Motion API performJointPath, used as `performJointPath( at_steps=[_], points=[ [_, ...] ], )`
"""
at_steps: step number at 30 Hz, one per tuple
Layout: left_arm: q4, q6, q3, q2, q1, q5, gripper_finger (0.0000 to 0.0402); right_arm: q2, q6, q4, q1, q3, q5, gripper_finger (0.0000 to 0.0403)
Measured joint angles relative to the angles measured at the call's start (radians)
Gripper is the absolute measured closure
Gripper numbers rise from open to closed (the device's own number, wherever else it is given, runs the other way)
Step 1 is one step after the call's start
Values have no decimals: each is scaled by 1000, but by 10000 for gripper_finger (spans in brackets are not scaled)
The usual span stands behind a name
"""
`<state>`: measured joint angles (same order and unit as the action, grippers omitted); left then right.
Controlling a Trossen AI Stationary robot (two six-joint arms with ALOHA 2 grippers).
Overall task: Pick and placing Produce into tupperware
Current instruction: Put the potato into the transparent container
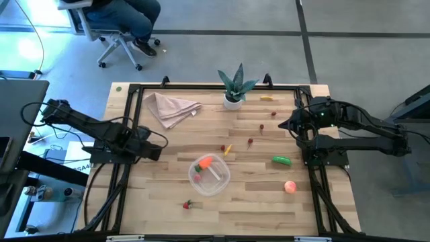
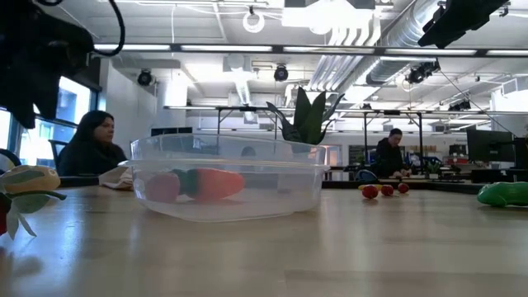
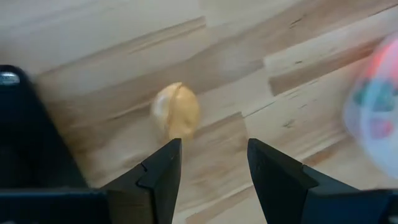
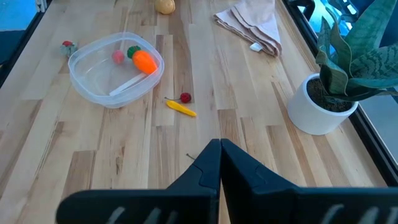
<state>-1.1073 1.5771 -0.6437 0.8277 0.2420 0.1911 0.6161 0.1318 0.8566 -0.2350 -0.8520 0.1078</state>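
**Left claw lined up on a small yellow-tan piece of produce**

The main risk is the round yellow-tan piece (image 3: pixel 176 112) rolling off when a finger touches it first: in the left wrist view it sits slightly to one side of the gap, so one finger could nudge it before the other closes.

The left claw (image 3: pixel 211 165) is low over the desk (image 1: pixel 316 208) near its left edge, fingers apart and empty, the piece just ahead of them. The left arm reaches in from the left side.

The tupperware (image 1: pixel 213 177) stands near the desk's middle, well apart from the left claw, with an orange carrot (image 4: pixel 144 61) and a small pink piece inside. A green cucumber (image 1: pixel 281 160) and pink peach (image 1: pixel 289 187) lie to its right.

The right claw (image 4: pixel 219 163) waits at the right edge, fingers together, holding nothing.
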Motion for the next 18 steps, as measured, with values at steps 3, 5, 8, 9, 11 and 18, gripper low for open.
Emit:
performJointPath(
  at_steps=[3, 5, 8, 9, 11, 18],
  points=[
    [4, 12, 0, 1, 0, 0, 228, 0, 0, 0, 0, 0, 0, 402],
    [5, 20, 1, 5, 0, 1, 228, 0, 0, 0, 0, 0, 0, 402],
    [6, 25, 1, 16, 0, 2, 228, 0, 0, 0, 0, 0, 0, 402],
    [7, 24, 1, 17, 0, 0, 228, 0, 0, 0, 0, 0, 0, 402],
    [11, 20, 1, 21, 0, -11, 228, 0, 0, 0, 0, 0, 0, 402],
    [14, 2, 1, 21, 0, -109, 243, 0, 0, 0, 0, 0, 0, 402]
  ],
)
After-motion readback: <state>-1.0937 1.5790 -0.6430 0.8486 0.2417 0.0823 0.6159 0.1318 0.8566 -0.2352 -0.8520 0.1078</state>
